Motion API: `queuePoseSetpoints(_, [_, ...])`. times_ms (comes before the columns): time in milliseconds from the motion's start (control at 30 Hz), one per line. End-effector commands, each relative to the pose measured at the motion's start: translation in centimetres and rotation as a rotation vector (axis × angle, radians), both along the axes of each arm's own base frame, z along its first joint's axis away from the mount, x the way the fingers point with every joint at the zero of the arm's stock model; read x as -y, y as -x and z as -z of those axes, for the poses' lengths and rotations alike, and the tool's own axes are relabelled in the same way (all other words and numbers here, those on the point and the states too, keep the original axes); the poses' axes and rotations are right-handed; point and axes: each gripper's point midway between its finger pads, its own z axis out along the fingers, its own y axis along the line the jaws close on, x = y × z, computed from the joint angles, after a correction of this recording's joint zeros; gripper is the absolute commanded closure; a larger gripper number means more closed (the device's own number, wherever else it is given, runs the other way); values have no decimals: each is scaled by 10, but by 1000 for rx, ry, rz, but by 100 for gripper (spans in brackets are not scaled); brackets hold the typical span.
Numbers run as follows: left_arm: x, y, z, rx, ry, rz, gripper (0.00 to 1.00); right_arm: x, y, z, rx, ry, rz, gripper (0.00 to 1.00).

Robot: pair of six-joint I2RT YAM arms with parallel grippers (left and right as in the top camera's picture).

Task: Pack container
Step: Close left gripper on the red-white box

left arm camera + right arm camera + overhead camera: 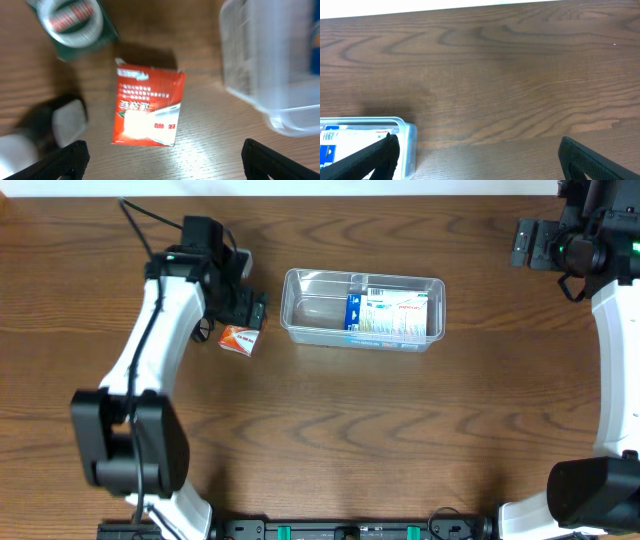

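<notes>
The container is a big see-through tub. It sits on the brown wood surface, a little past the middle and toward the far edge. A blue and white box lies inside it, in the right part of the tub.

A small red box lies flat on the surface, just to the left of the container. It does not touch the tub.

The left end effector is over that red box. In the left wrist view, the left end effector is spread wide. One finger shows at each bottom corner and nothing is between them. The red box lies just ahead of the fingers with white writing on its top, and neither finger touches it. The container is at the right side of this view. A green thing with a round white label sits past the red box on the left. A white thing is near the left finger, but it is too blurry to say what it is.

The right end effector is far off at the far right corner, well apart from the tub. In the right wrist view, the right end effector is also spread wide and holds nothing. Only a corner of the container peeks in at the bottom left.
</notes>
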Motion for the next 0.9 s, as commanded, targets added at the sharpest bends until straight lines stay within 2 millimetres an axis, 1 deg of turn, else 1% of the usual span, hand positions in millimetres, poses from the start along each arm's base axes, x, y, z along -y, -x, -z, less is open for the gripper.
queuePoseSetpoints(0, [-1, 1, 22, -59, -18, 21, 2, 3, 0, -1, 3, -4, 19, 1])
queuePoseSetpoints(133, [-2, 4, 39, -104, -21, 22, 2, 3, 0, -1, 3, -3, 19, 1])
queuePoseSetpoints(300, [-1, 0, 54, -118, -23, 22, 2, 3, 0, -1, 3, -4, 18, 1])
queuePoseSetpoints(533, [-2, -10, 62, -92, -28, 20, 2, 3, 0, -1, 3, -4, 19, 1])
queuePoseSetpoints(733, [-2, -9, 75, -117, -30, 20, 2, 3, 0, -1, 3, -4, 19, 1])
queuePoseSetpoints(867, [-2, -8, 80, -128, -31, 20, 2, 3, 0, -1, 3, -4, 19, 1])
